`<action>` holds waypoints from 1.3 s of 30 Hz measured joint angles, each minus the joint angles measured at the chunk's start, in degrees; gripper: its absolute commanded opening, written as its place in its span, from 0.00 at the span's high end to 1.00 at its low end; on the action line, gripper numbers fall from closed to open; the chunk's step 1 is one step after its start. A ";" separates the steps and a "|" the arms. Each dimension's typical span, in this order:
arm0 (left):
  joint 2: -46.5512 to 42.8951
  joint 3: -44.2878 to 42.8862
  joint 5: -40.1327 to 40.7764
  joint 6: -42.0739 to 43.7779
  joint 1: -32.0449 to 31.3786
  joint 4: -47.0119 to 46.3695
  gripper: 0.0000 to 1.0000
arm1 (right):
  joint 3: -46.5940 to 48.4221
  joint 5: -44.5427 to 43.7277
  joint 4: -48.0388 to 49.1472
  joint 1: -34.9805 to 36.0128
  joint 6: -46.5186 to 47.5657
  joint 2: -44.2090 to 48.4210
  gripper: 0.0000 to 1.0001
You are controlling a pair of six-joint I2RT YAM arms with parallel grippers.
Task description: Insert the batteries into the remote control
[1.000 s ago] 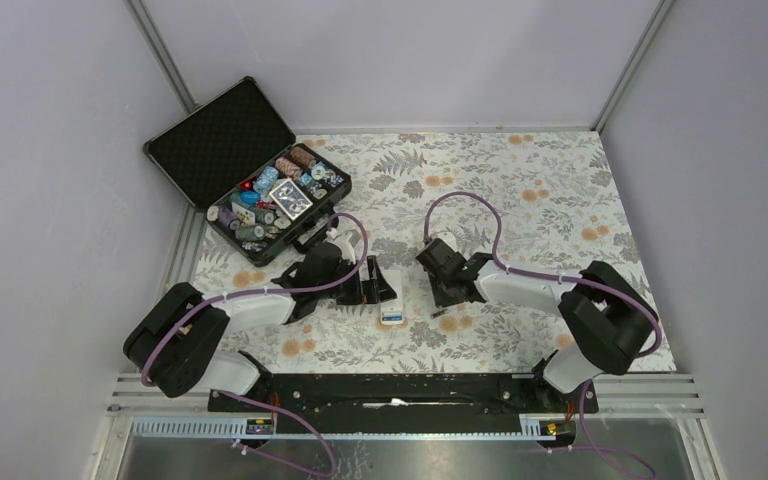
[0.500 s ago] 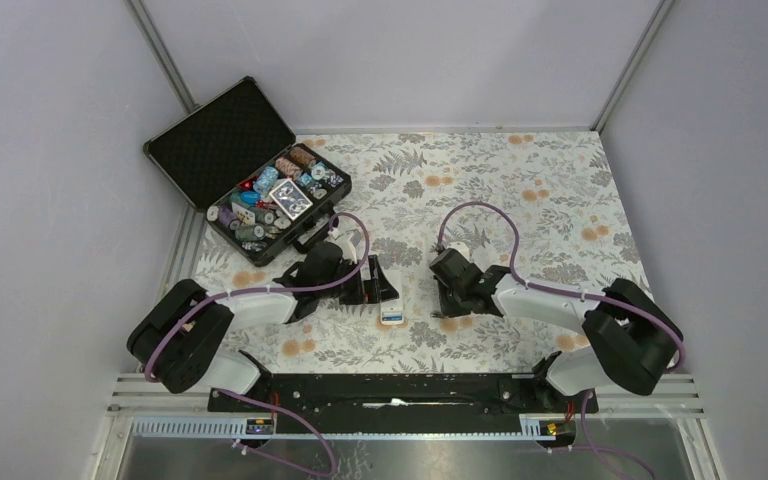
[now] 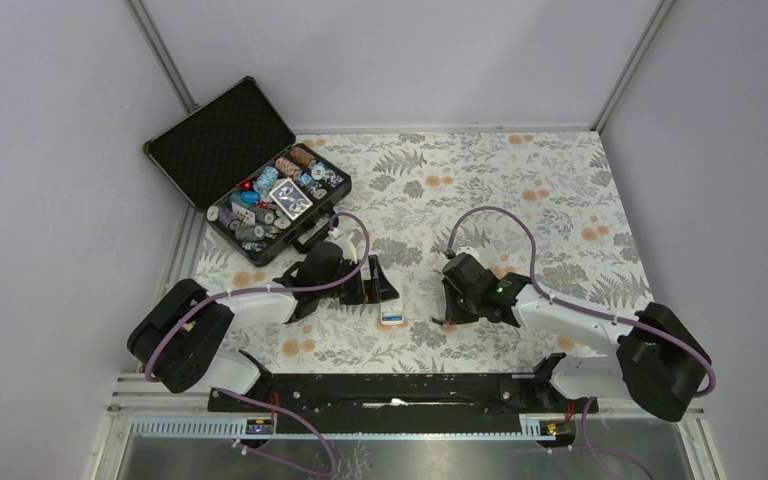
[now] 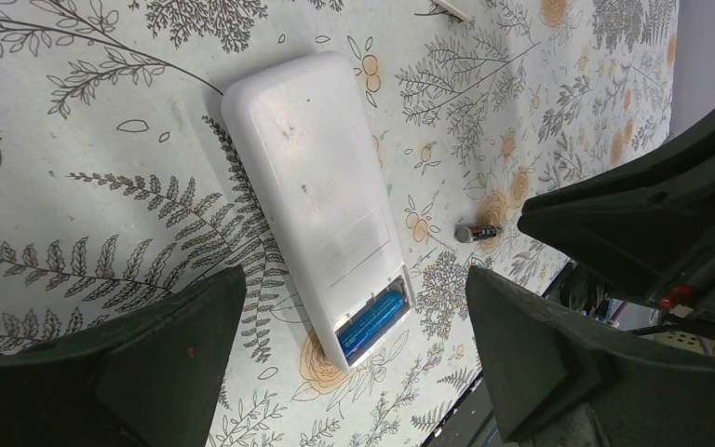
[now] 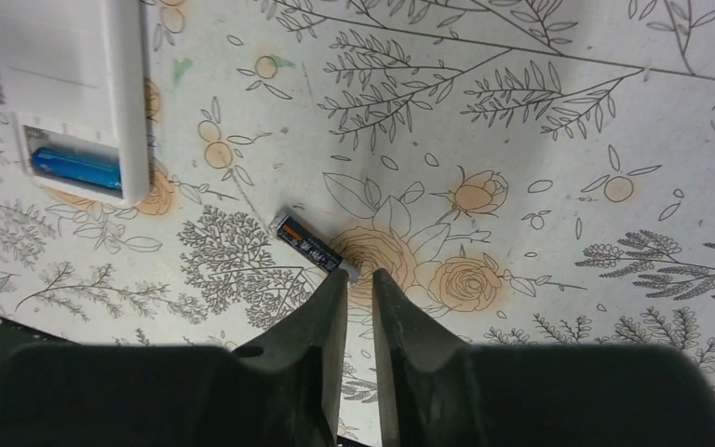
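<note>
**Right claw tip-to-tip with the loose battery**

The right arm is stretched low over the floral cloth [image 5: 568, 140], wrist tipped down. The right gripper [image 5: 356, 277] has its fingers drawn together, just a sliver between them, gripping nothing. The dark, thin cylindrical battery [image 5: 312, 247] lies flat on the cloth, its near end right at those fingertips and the rest angling away up and to the left of the claw.

Over to the left gripper [image 4: 349, 284]: the arm reaches out low, fingers spread wide. They straddle the small white rectangular plastic remote control [image 4: 312, 186], which lies back-up between them. Its open compartment, at the end nearest that claw, holds the blue cylindrical battery [image 4: 370, 317].
</note>
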State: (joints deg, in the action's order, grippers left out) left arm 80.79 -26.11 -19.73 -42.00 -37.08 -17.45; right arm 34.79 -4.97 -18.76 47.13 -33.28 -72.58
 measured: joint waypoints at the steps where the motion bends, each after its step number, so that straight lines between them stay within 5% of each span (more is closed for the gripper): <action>1: 0.00 0.00 0.00 0.00 0.00 -0.02 0.01 | 0.00 0.02 -0.09 0.00 0.00 0.70 0.69; 9: -0.04 0.00 0.00 0.02 0.00 0.04 0.01 | 0.61 1.46 -0.92 0.00 4.70 2.34 0.56; 20: -0.42 0.00 -0.09 0.17 0.00 0.74 0.01 | 3.21 7.65 -1.14 0.07 11.87 -3.39 0.56; 39: -0.50 0.00 -0.70 0.20 0.00 1.07 0.01 | 6.64 3.15 -0.76 6.05 13.38 -10.84 0.66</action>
State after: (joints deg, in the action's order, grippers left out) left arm 80.29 -26.11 -20.43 -41.80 -37.08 -16.38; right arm 41.43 -1.83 -19.53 53.19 -19.90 -83.42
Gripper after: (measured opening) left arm 0.986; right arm 0.370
